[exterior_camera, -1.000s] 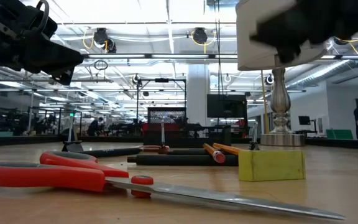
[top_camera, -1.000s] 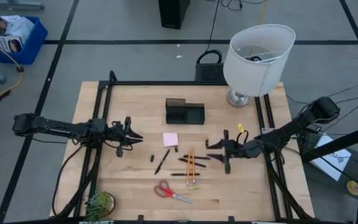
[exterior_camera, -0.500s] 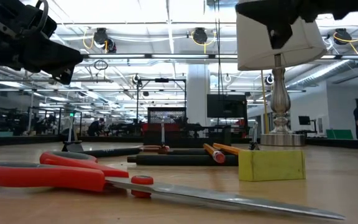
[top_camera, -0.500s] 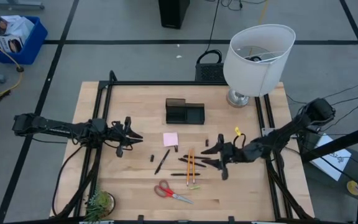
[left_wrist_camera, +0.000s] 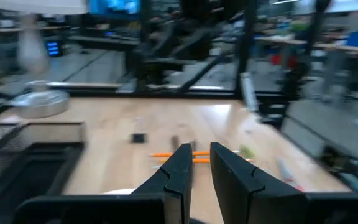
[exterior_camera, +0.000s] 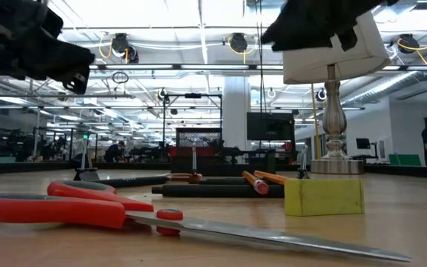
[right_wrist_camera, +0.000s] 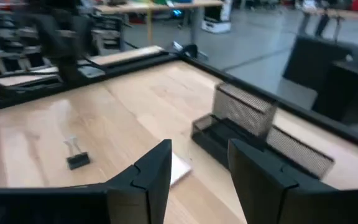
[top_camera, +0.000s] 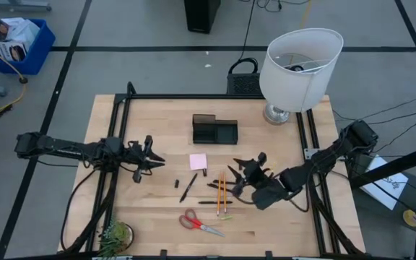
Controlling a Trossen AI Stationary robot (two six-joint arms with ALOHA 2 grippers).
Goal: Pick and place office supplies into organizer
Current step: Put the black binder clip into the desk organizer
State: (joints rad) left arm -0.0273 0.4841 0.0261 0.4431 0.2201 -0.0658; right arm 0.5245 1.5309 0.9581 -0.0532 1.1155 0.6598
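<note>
A white lampshade lamp [top_camera: 300, 66] is standing at the table's far right corner, a small green plant [top_camera: 115, 235] is sitting at the near left corner

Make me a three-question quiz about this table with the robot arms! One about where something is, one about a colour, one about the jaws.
1. Where are the scissors?
A in the organizer
B on the table's near edge
C under the lamp

2. What colour is the sticky-note pad?
A pink
B blue
C green

3. How do the right gripper jaws stand?
A clamped on a pencil
B apart, empty
C holding scissors

Answers: 1 B, they lie below the pencils; 2 A, pink square beneath the organizer; 3 B, a clear gap shows between them.
</note>
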